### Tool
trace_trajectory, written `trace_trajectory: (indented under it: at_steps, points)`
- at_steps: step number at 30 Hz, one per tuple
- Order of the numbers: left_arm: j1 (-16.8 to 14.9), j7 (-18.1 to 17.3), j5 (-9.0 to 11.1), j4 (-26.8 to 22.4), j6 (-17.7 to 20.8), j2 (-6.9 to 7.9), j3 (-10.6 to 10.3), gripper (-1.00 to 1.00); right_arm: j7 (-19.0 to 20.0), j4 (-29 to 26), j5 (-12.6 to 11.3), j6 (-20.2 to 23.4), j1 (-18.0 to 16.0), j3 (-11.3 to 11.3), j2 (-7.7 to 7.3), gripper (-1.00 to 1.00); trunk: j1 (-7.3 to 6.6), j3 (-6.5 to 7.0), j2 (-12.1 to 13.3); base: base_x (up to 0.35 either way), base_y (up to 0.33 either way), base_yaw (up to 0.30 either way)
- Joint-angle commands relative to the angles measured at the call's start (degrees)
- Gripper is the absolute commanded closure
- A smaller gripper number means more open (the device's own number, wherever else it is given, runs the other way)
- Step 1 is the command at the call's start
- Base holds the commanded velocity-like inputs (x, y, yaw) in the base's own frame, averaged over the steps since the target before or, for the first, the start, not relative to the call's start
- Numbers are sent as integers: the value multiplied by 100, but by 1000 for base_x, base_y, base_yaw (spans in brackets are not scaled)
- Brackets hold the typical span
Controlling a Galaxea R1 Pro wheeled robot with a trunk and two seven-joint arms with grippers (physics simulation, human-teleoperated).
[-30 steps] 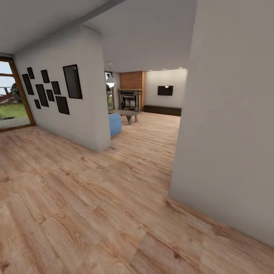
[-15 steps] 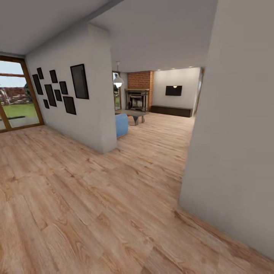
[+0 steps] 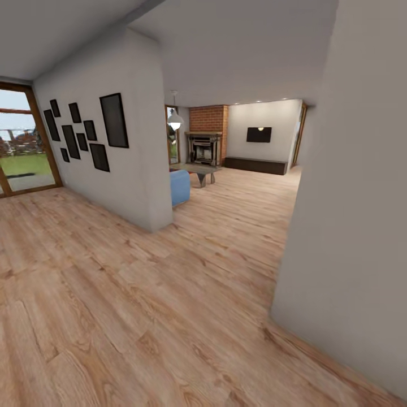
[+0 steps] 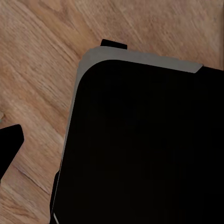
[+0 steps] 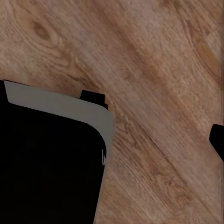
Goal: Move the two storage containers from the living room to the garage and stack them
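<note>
The two storage containers are out of view, and so are the garage and its floor. Ahead, through a wide opening, lies the living room (image 3: pixel 243 186) with a blue sofa (image 3: pixel 180 187), a low coffee table (image 3: pixel 199 169) and a white pendant lamp (image 3: pixel 175 120). One dark fingertip (image 4: pixel 9 145) of my left gripper shows over wood planks beside my black base (image 4: pixel 140 149). The right wrist view likewise has one dark fingertip (image 5: pixel 218 140) at the picture's edge. Nothing is seen held.
A white partition wall (image 3: pixel 135 169) with black picture frames (image 3: pixel 113 120) stands on the left. A plain wall corner (image 3: pixel 316 271) juts in close on the right. Light wood plank floor (image 3: pixel 141 294) runs between them. A glass door (image 3: pixel 22 141) is far left, a brick fireplace (image 3: pixel 204 141) far ahead.
The whole head view has shifted: the right wall corner sits further right and more of the living room shows. The camera has moved; nothing in the room has.
</note>
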Motion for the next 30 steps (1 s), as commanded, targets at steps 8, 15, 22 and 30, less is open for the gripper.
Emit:
trace_trajectory:
  at_steps: [8,15,22,30]
  points:
    - [-1,-1,11,-1,-11,-1,27,-100,-3,18,-43,-33,-6,54,-3,-100,3,-5,-3,323,0,0]
    - [-1,-1,8,-1,-11,-1,27,-100,-8,18,40,-30,-6,39,13,-100,3,-5,-3,323,0,0]
    - [-1,-1,3,-1,-11,-1,27,-100,-12,18,125,-31,-6,19,14,-100,3,-5,-3,323,0,205]
    - [-1,-1,3,-1,-11,-1,27,-100,-17,18,128,-39,-6,11,13,-100,3,-5,-3,323,0,284]
